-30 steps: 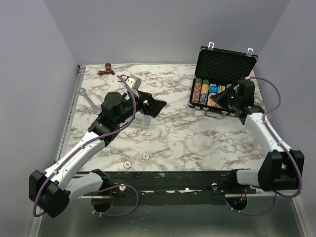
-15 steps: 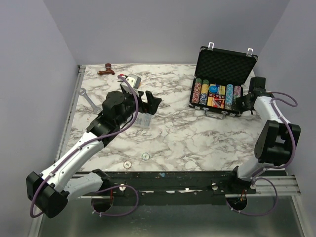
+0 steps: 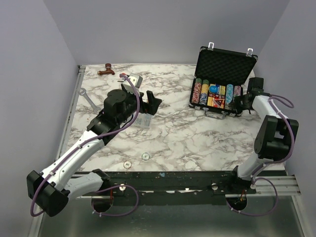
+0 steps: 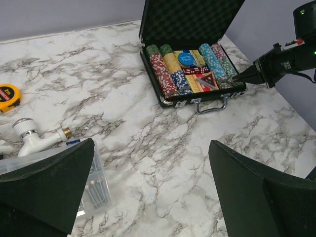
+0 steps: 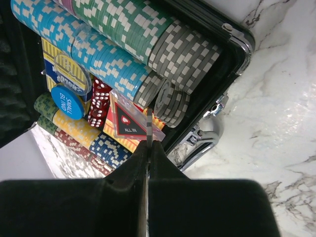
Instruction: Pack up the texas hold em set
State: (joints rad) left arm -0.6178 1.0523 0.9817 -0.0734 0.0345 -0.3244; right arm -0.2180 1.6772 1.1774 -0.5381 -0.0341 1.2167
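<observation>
Black foam-lined briefcase-style case [image 3: 224,64] stands open at the far right of the white marble table [image 3: 187,138]. Clenched on a grey chip, the right gripper [image 5: 148,143] points at tilted grey poker chips [image 5: 170,101]; a gentle nudge should stand them upright in their row. The left gripper [image 3: 152,101] hangs spread, well apart.

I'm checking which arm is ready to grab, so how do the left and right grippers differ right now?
The left gripper is wide open; the right gripper is shut. The left hangs mid-table by the clear box, well away from the case; the right sits at the case's front right corner, next to the grey chips. Both have black fingers.
</observation>
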